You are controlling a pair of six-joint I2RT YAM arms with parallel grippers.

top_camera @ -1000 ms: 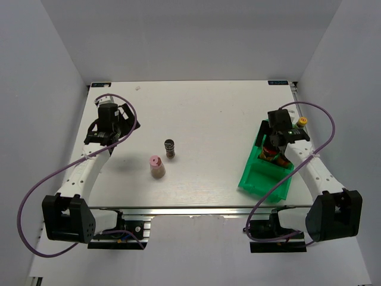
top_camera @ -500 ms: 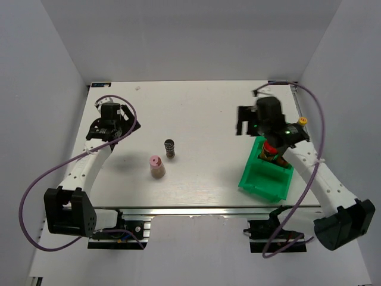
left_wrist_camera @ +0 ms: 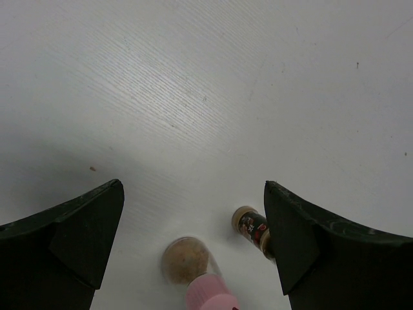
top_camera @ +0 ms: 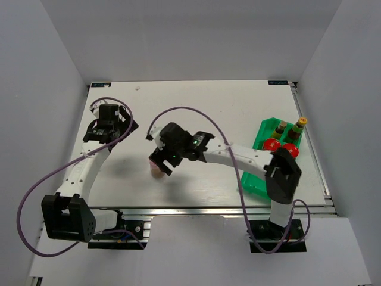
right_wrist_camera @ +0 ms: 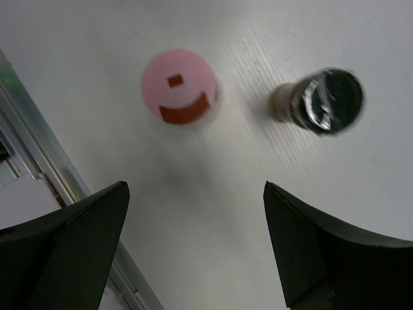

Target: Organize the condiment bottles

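Note:
The pink-capped jar [top_camera: 157, 173] stands mid-table, partly under my right gripper [top_camera: 162, 156]. The right wrist view shows its pink cap [right_wrist_camera: 179, 85] and the grey shaker [right_wrist_camera: 326, 100] beside it, both ahead of the open, empty right gripper [right_wrist_camera: 195, 187]. The shaker is hidden in the top view. My left gripper [top_camera: 110, 122] is open and empty at the far left. Its wrist view shows the jar [left_wrist_camera: 193, 265] and the shaker [left_wrist_camera: 251, 226] between its fingers, further off. Two red-lidded jars [top_camera: 272, 143], the tan-capped brown bottle [top_camera: 280, 127] and the yellow-capped green bottle [top_camera: 302, 121] stand in the bin.
The green plastic bin [top_camera: 255, 179] sits at the right side of the table, angled toward the front edge. My right arm stretches across the table from the bin side to the middle. The metal rail [right_wrist_camera: 39, 148] of the table's front edge lies close to the jar.
My right arm has swung from over the green bin leftward across the table, to above the pink-capped jar and shaker. The left gripper has barely moved.

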